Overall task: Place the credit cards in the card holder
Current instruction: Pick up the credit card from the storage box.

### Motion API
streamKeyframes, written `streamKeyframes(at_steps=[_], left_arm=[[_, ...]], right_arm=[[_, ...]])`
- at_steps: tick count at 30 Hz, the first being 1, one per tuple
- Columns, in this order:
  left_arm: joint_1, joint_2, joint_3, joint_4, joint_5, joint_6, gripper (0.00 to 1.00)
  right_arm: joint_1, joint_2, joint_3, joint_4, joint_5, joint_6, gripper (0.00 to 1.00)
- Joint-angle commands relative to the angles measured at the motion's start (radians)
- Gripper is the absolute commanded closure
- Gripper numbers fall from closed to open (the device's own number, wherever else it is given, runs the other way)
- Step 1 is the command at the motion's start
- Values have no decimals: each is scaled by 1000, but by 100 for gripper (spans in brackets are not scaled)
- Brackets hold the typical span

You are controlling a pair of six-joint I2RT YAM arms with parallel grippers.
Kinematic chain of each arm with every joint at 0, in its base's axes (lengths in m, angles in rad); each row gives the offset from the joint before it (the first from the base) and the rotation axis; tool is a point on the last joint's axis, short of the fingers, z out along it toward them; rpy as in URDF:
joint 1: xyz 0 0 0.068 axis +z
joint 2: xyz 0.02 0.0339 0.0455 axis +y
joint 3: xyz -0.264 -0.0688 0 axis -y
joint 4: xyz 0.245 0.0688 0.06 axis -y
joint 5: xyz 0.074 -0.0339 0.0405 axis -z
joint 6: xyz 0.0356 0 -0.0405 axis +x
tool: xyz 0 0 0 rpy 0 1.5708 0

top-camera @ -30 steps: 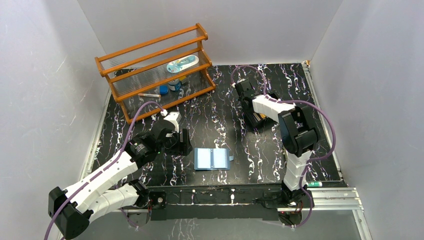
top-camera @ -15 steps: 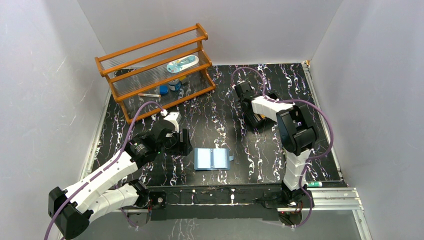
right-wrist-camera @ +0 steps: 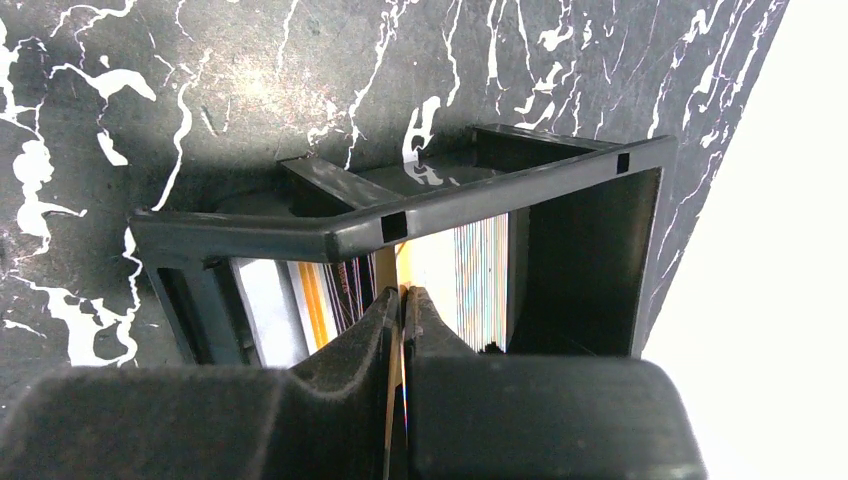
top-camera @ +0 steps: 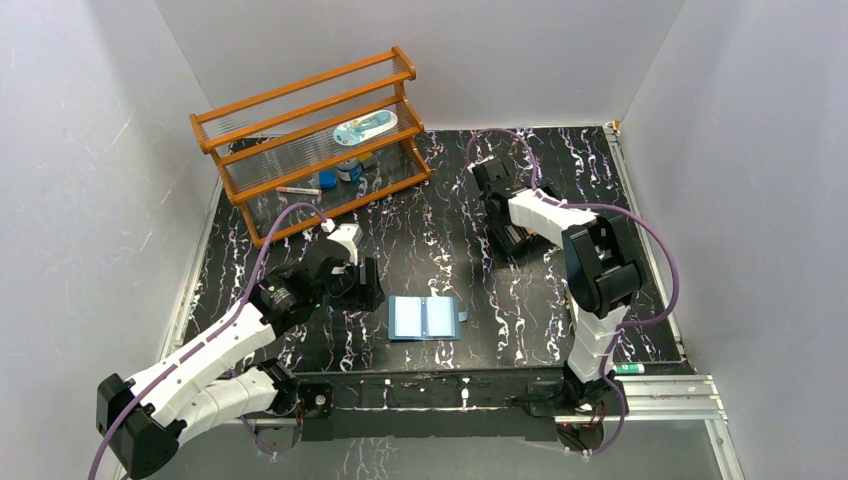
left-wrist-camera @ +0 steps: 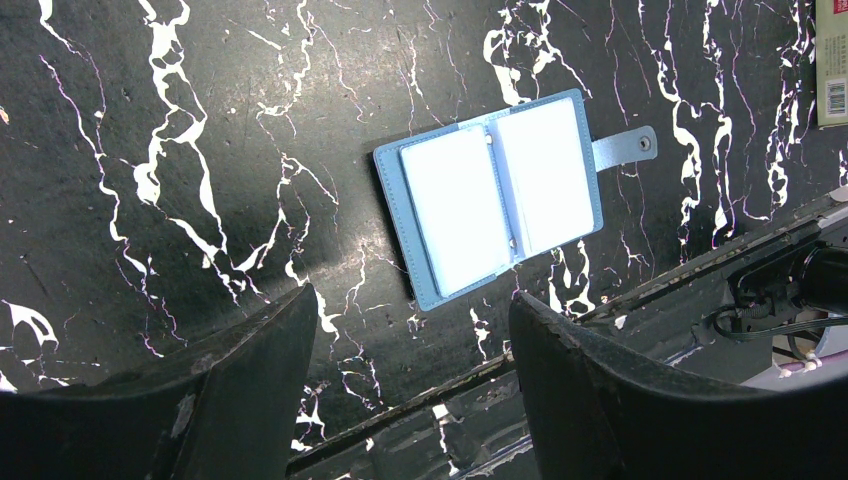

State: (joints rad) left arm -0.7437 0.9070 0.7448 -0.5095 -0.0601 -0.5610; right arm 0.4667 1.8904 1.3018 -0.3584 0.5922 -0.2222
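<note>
Step in hand: picking a card out of the tray; as I judge it, no card has reached the holder yet.
Card holder (left-wrist-camera: 495, 195): lies open and flat on the table (left-wrist-camera: 150, 150), just ahead of the left gripper's fingertips and well apart from the right gripper, back toward that arm's base. Its snap tab sticks out sideways.
Holder contents: both inner leaves glare pale; whether any slot is filled cannot be told.
Left gripper (top-camera: 366, 285): fingers wide apart, empty, hovering over the table beside the holder.
Right gripper (right-wrist-camera: 403, 296): fingers pressed together inside the black tray (right-wrist-camera: 400, 225), clamped on the top edge of a pinched card (right-wrist-camera: 399, 272) that stands upright.
Tray contents: more credit cards (right-wrist-camera: 470, 270) stand on edge on both sides of the fingers, a pale striped one and some with orange edges; how many cannot be told.
Next move calls for: a straight lift so the thin card clears the tray's crossbar, then a carry to the holder and an edge-first slide into a slot, perhaps with the left gripper steadying the leaves.
Wooden rack (top-camera: 310, 140): just behind the left gripper and to the left of the right one; a pale blue-white packet on its middle shelf and small bottles below.
</note>
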Motion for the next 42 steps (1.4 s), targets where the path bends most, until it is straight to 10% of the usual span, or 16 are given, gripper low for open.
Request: streamKeyframes(at_steps=[1, 33, 42], left_arm=[[-1, -21, -8, -1, 1, 4, 31], [-2, -7, -2, 3, 20, 3, 31], [-2, 5, -25, 34, 63, -26, 31]], right_arm=[[5, -51, 24, -41, -4, 30, 97], [6, -122, 346, -506, 28, 213, 100], [5, -240, 89, -147, 27, 59, 100]])
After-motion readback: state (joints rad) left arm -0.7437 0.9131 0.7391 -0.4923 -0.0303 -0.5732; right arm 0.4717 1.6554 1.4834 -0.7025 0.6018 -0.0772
